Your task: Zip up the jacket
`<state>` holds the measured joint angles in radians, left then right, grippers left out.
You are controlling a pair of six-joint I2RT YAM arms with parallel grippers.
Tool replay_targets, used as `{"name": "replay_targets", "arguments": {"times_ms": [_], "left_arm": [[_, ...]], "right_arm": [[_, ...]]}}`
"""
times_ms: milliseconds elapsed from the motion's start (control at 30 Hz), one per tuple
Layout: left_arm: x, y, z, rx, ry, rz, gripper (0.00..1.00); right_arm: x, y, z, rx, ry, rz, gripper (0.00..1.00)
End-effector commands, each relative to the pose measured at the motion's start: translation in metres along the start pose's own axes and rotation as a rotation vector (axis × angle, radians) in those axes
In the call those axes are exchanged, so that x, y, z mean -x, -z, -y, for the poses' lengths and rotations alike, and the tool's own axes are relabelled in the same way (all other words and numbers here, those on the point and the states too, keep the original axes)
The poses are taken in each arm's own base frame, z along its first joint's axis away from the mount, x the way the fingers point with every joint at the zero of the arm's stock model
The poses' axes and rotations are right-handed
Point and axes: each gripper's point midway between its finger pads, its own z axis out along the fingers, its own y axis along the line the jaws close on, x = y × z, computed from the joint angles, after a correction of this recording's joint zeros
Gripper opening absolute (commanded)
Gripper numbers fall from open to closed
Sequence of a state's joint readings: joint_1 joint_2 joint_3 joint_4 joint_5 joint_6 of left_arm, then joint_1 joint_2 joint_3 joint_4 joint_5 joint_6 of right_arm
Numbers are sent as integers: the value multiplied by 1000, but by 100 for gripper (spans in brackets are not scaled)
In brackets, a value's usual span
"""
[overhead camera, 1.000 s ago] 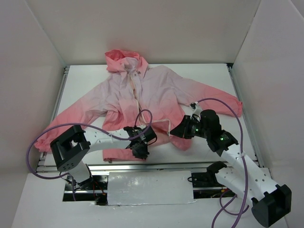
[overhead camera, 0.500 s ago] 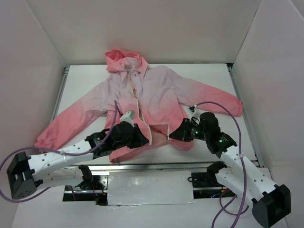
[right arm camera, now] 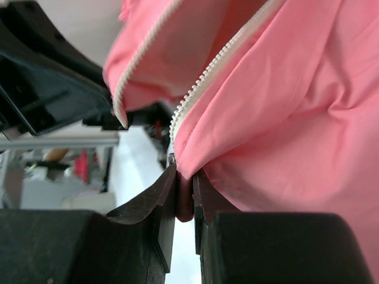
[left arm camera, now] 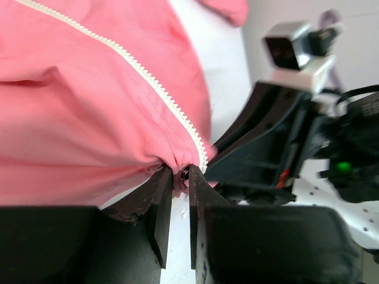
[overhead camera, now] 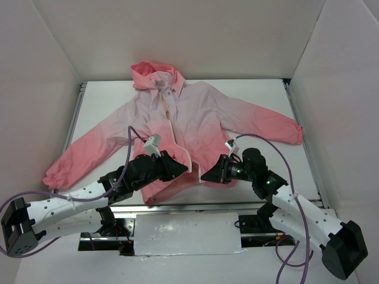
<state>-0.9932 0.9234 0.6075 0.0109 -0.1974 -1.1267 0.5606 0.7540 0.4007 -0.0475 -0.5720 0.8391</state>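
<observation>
The jacket [overhead camera: 195, 115] lies spread on the white table, hood at the back, pale lilac chest fading to coral at hem and cuffs. Its pale zipper [left arm camera: 155, 84] is unfastened at the hem. My left gripper [overhead camera: 185, 167] is shut on the hem corner of one front panel, right at the zipper's lower end [left arm camera: 198, 155]. My right gripper [overhead camera: 205, 176] is shut on the hem corner of the other panel beside its zipper teeth [right arm camera: 204, 80]. The two grippers sit close together, tips facing each other, near the table's front edge.
White walls enclose the table [overhead camera: 260, 94] on three sides. A metal rail [overhead camera: 177, 207] runs along the front edge below the hem. Purple cables [overhead camera: 278, 133] loop over both arms. The sleeves [overhead camera: 77, 157] spread out to left and right.
My left arm has lifted the hem near its centre, gripping the left panel corner. My right gripper drifted left and down with its panel, closing the gap.
</observation>
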Motion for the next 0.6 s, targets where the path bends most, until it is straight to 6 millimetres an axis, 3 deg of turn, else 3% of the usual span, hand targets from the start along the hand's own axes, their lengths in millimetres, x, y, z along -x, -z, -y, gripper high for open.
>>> {"name": "replay_targets", "arguments": {"times_ms": [0,67,567], "left_arm": [[24,4,42,-187,38,99,0],[26,6,43,-204,45,112,0],[24,16,41,-258,62,131,0]], "right_arm": [[9,-2,-42,185,-9,68,0],[2,-3,-48,233,-17,60,0],[9,13,-86,497,69,154,0]]}}
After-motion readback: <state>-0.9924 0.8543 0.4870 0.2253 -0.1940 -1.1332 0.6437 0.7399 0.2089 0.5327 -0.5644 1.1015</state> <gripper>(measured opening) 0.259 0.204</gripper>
